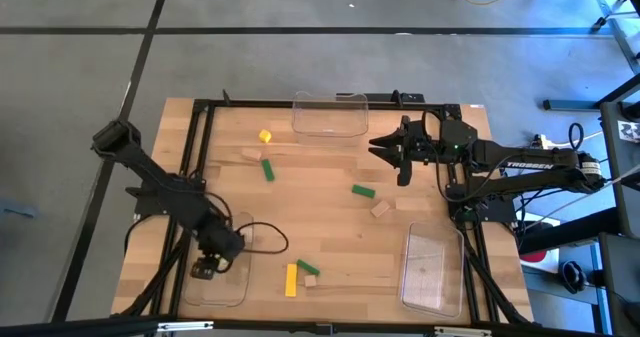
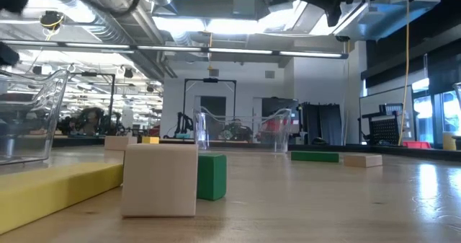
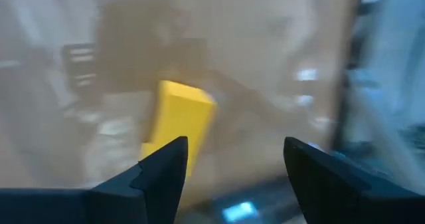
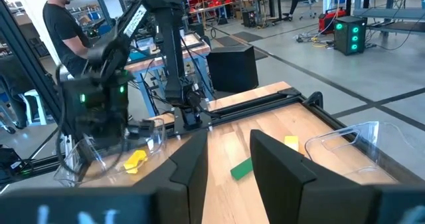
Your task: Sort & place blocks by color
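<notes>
My left gripper (image 1: 205, 268) hangs open over the clear tray (image 1: 238, 289) at the near left. A yellow block (image 3: 179, 121) lies in that tray below the fingers, untouched; it also shows in the right wrist view (image 4: 135, 159). My right gripper (image 1: 390, 159) is open and empty at the far right, fingers pointing toward the table's left (image 4: 229, 144). Loose on the wood lie a yellow block (image 1: 264, 136), a tan one (image 1: 250, 155) and a green one (image 1: 268, 169) at the far left, a green (image 1: 363, 190) and a tan (image 1: 380, 208) in the middle, and a yellow (image 1: 291, 279), a green (image 1: 307, 268) and a tan (image 1: 311, 280) near the front edge.
A clear tray (image 1: 330, 114) stands at the far edge and another (image 1: 432, 267) at the near right. A black frame (image 1: 200, 137) borders the table. A cable (image 1: 262, 235) loops beside the left arm. A person (image 4: 63, 24) stands beyond the table's left side.
</notes>
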`<action>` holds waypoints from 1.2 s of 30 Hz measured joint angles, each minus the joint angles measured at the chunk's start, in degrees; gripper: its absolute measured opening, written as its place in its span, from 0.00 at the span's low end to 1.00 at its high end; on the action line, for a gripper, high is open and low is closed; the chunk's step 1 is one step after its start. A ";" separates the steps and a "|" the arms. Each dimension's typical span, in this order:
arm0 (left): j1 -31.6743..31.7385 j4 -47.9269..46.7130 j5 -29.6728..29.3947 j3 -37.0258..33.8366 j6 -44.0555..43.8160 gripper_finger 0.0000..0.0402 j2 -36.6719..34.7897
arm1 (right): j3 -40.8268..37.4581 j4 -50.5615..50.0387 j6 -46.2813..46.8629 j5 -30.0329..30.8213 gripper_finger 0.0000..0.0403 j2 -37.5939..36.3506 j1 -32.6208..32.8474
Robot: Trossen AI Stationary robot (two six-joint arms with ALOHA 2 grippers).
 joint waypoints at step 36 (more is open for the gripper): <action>44.50 54.42 -22.23 -15.83 16.99 0.59 -31.96 | 0.00 1.40 3.23 0.04 0.29 0.02 0.02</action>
